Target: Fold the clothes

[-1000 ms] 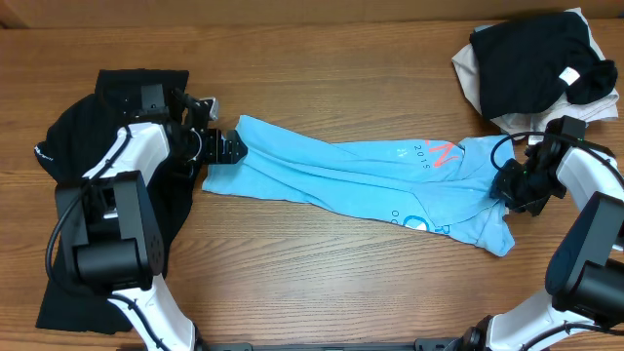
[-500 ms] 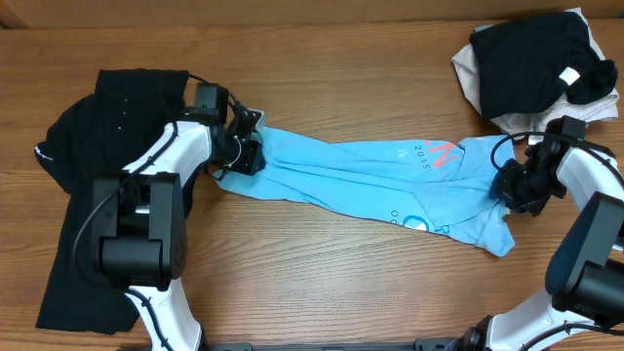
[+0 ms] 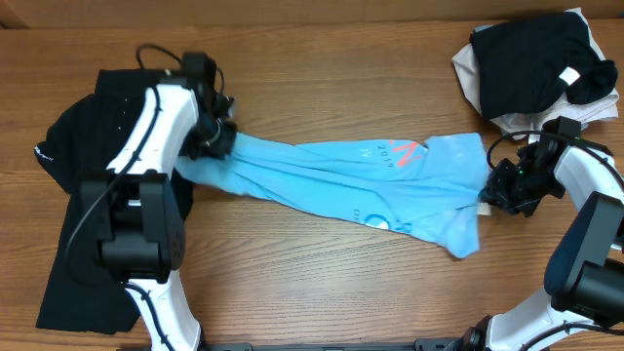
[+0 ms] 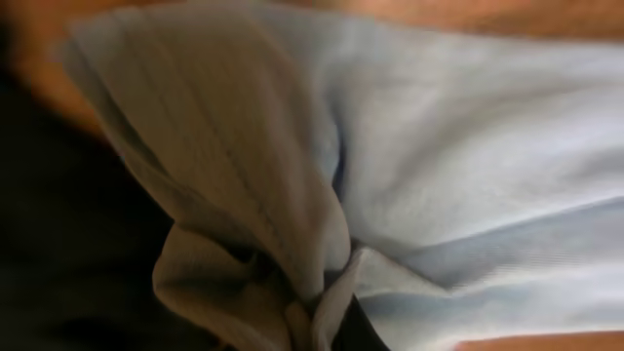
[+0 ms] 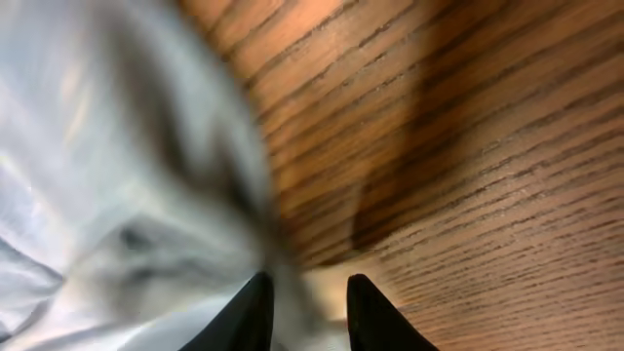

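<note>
Blue T-shirt [image 3: 331,180] lies pulled out long across the middle of the wooden worktop [image 3: 341,68]. Left pincer [image 3: 218,146] is squeezed tight on its left end, bunching the cloth. Right pincer [image 3: 490,195] is opening at its right edge. Black shirt [image 3: 68,156] lies under the left arm.

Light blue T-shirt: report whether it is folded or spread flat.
Neither: the T-shirt is bunched into a creased strip, held by left claw only.

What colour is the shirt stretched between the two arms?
The T-shirt is light blue, clearest in the overhead view.
</note>
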### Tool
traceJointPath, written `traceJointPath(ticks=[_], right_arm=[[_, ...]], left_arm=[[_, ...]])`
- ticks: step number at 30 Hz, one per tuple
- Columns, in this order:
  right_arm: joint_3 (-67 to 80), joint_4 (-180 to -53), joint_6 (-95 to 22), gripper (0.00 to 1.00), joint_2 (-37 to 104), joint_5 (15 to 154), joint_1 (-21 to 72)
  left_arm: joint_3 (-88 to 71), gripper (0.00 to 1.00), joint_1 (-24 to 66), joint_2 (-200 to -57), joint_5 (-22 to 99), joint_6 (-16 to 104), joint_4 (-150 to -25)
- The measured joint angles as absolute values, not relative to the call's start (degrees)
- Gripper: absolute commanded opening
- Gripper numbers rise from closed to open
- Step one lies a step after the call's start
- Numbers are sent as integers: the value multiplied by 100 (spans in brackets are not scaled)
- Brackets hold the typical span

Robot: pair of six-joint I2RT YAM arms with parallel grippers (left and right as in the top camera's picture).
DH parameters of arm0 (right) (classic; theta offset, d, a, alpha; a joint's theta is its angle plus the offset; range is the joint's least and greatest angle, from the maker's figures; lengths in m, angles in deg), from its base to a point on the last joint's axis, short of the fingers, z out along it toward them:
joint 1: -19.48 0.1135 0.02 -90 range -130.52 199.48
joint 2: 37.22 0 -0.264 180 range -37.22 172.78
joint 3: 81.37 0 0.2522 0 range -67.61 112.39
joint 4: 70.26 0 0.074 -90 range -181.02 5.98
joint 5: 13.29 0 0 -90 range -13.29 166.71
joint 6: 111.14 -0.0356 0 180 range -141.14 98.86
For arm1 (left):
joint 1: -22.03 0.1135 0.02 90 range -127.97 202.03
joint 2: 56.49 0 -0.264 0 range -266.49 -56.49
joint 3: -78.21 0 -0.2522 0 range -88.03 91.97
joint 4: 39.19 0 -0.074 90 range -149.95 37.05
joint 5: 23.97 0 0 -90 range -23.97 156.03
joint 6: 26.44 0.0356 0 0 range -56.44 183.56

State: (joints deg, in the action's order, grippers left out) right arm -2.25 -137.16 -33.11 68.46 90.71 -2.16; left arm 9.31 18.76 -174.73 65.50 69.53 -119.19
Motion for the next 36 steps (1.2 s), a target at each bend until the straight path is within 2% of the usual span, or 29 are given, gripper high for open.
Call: traceJointPath(ticks=[8,14,20,26,28,29,32,36], right_arm=[[-203,-13718,-3313,36,6846,9080,-219],[-203,-13714,-3313,38,6846,9088,-219],[-203,-13718,-3309,38,6846,9084,-219],[-203,-13716,-3309,38,6846,9082,-216],[-203,-13716,-3309,38,6846,9080,-216],[-203,-13714,-3309,39,6846,9082,-219],[-203,-13716,-3309,39,6846,9077,-219],[-203,-13712,-3307,42,6846,9071,-219]], left_arm=[[1567,4,1636,-17471,6795,6991,-12326],[1567,5,897,-17471,6729,6995,-12328],[1567,13,163,-17471,6622,6995,-12319],[1567,10,-379,-17473,6576,6945,-12146],[1567,16,-508,-17480,6561,6899,-11980],[1567,24,-554,-17482,6550,6855,-11921],[1567,36,-714,-17519,6475,6768,-11799],[1567,48,-884,-17657,6408,6706,-11740]])
